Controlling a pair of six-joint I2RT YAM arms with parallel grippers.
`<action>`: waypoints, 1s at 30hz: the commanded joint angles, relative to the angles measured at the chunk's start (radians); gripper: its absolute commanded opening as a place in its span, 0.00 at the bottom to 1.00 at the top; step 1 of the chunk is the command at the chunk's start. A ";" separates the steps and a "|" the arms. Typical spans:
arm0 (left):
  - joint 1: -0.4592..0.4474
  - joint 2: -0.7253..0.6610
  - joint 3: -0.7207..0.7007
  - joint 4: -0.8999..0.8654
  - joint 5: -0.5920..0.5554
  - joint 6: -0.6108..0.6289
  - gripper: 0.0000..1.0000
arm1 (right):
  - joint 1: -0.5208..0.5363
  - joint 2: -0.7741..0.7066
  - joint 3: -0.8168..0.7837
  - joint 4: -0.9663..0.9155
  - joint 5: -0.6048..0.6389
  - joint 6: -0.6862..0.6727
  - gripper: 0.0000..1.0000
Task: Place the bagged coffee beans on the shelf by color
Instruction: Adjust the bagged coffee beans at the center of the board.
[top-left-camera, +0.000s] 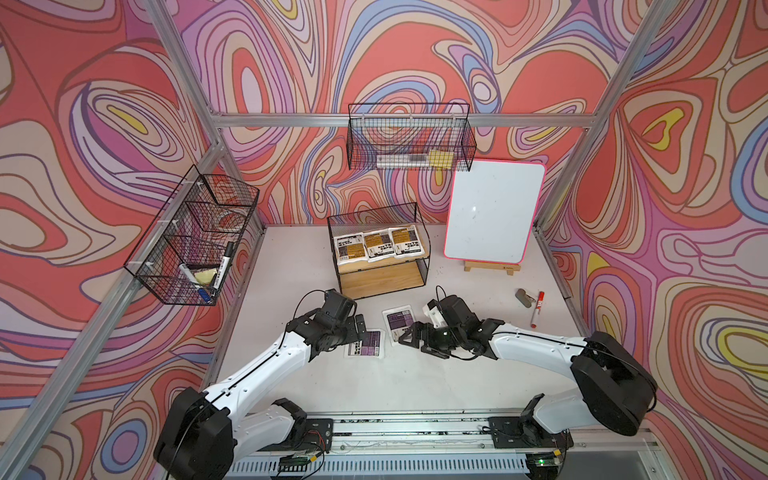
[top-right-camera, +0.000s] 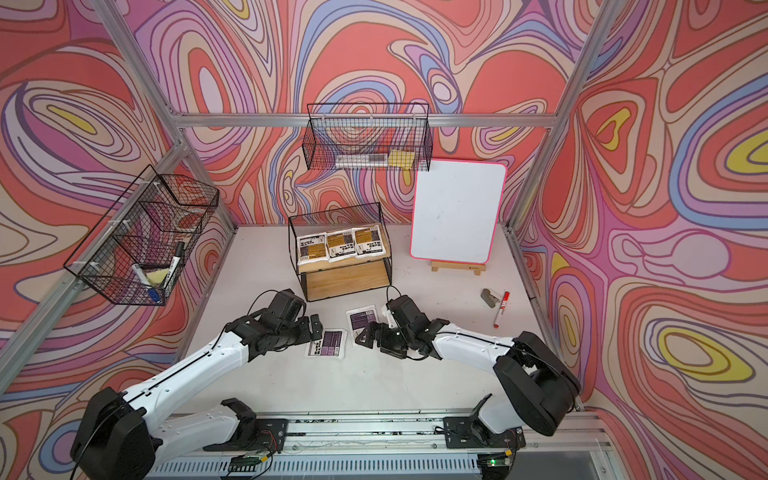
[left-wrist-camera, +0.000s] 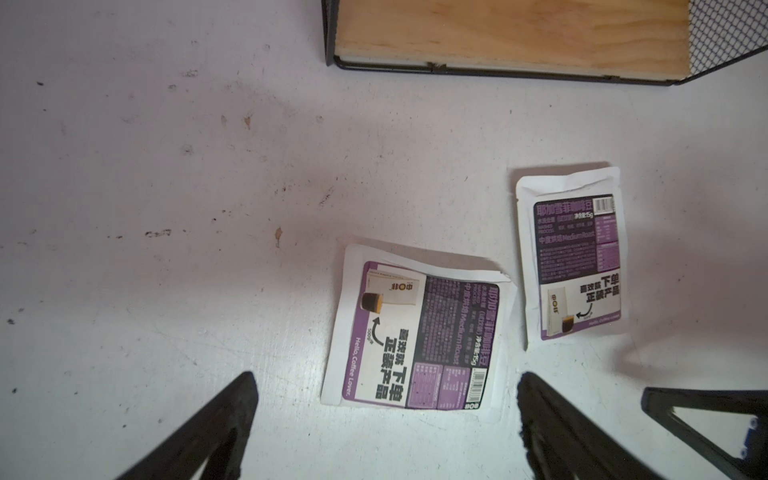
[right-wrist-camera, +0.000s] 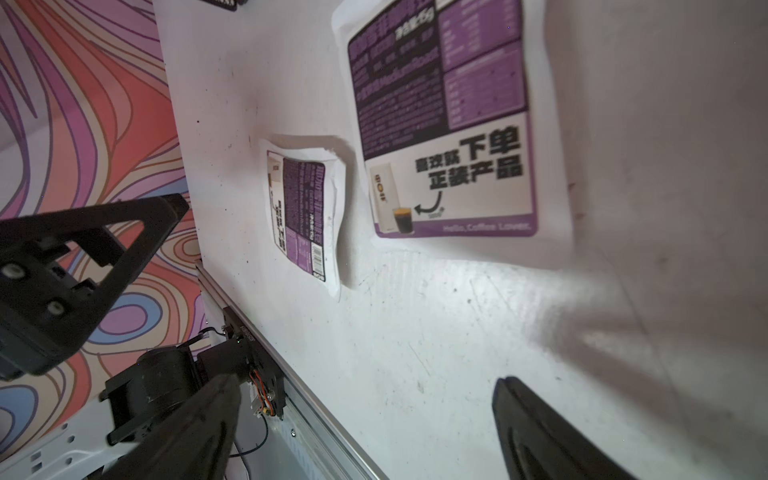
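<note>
Nearby, a whiteboard (top-left-camera: 494, 212) stands beside the shelf (top-left-camera: 384, 279), red marker (top-left-camera: 537, 309) farther off

Both top views are bright and evenly lit from above, with a small glare spot on the whiteboard (top-left-camera: 494, 214), and the frame rails (top-left-camera: 291, 120) splay out like a wide lens. Left wrist view is crisp, soft shadows on the counter (left-wrist-camera: 166, 208). Right wrist view is softer: print on the big purple pouch (right-wrist-camera: 449, 124) smears at its far end, and the jaws are blurry dark blobs.

Both low, angled inward: left arm (top-left-camera: 266, 365), right arm (top-left-camera: 536, 349); jaws wide apart.
</note>
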 joint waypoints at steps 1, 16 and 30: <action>-0.004 0.001 0.018 0.018 -0.014 0.037 0.99 | 0.030 0.068 0.002 0.103 0.002 0.066 0.97; -0.006 0.053 0.059 0.040 -0.005 0.073 0.99 | 0.031 0.257 0.061 0.153 0.245 0.184 0.96; -0.022 0.101 0.077 0.057 -0.034 0.096 0.99 | -0.056 0.345 0.126 0.181 0.452 0.296 0.96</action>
